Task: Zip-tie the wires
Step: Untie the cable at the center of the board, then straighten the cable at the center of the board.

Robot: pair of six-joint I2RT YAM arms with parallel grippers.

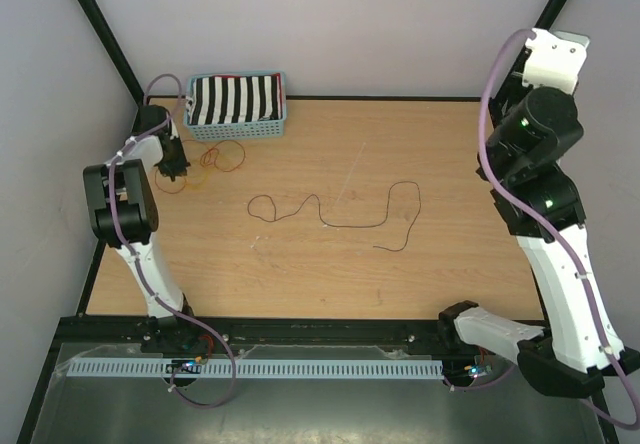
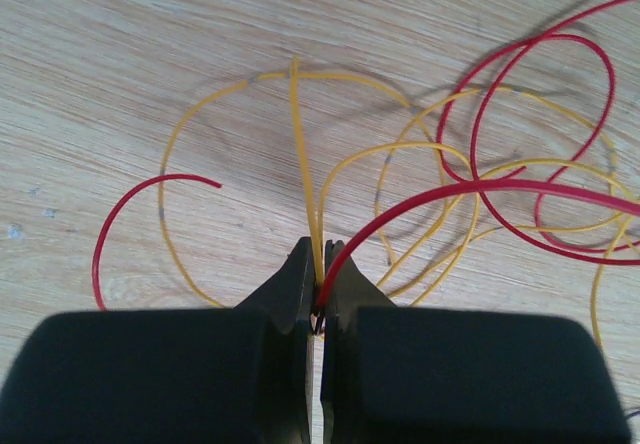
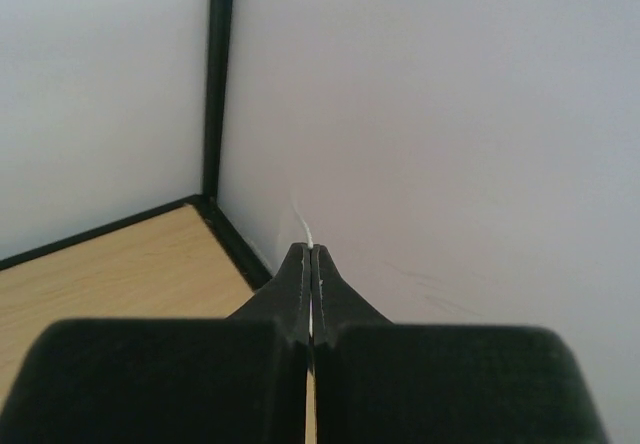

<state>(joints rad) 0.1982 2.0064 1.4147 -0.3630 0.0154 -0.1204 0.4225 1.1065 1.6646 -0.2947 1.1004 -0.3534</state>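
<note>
The wires lie in two groups. Red and yellow loops [image 1: 222, 156] sit at the far left by the basket. A long black-brown strand [image 1: 335, 219] curls across the middle of the table. My left gripper [image 1: 175, 169] is down on the table, shut [image 2: 321, 249] on a yellow strand [image 2: 300, 144] and a red strand [image 2: 450, 196] together. More red and yellow loops spread out ahead of it to the right. My right gripper [image 3: 311, 249] is raised and faces the back right corner wall. It is shut on a thin white strip [image 3: 308, 232] that pokes out past its tips.
A blue basket [image 1: 245, 131] with a black-and-white striped cloth stands at the back left, just beyond the left gripper. A faint thin white line [image 1: 350, 176] lies on the wood near the black strand. The right arm [image 1: 545, 114] stands tall at the back right.
</note>
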